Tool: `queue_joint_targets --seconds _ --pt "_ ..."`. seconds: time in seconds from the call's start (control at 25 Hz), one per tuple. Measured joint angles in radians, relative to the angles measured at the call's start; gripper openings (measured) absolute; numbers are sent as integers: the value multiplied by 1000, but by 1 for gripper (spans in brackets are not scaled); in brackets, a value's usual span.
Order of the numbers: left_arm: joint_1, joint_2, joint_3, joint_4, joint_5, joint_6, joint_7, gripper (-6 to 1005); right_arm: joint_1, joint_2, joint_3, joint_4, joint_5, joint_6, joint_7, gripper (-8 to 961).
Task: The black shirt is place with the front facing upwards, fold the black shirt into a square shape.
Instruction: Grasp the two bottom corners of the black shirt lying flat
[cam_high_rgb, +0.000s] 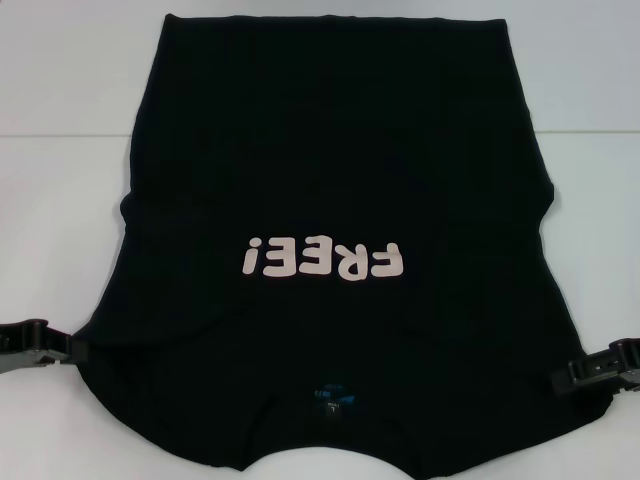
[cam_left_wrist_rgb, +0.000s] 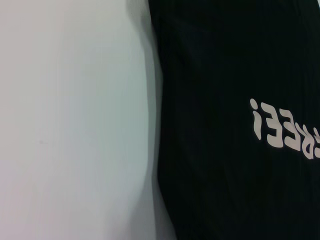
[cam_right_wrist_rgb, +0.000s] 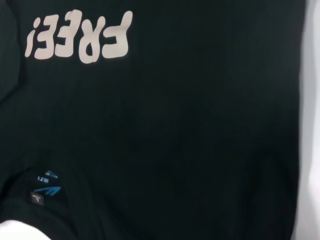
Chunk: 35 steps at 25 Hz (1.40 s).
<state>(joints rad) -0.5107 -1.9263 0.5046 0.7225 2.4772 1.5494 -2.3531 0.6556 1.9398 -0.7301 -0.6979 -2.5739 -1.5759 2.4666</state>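
Observation:
The black shirt lies flat on the white table, front up, collar toward me. Its off-white "FREE!" print reads upside down, and the small blue neck label shows near the collar. My left gripper sits low at the shirt's left sleeve edge. My right gripper sits low at the right sleeve edge. The left wrist view shows the shirt's side edge and part of the print. The right wrist view shows the shirt with the label.
The white table shows bare on both sides of the shirt and beyond its hem at the back. The shirt's collar end lies just inside the head view at the near edge.

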Motion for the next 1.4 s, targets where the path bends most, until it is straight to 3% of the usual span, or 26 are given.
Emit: queue_joint_targets --seconds 1.04,1.4 --pt "-4 0 -1 0 0 2 8 56 19 8 -44 1 -27 25 -9 840" --pt "-5 0 -1 0 -15 4 11 56 30 8 -57 0 -28 27 -5 466"
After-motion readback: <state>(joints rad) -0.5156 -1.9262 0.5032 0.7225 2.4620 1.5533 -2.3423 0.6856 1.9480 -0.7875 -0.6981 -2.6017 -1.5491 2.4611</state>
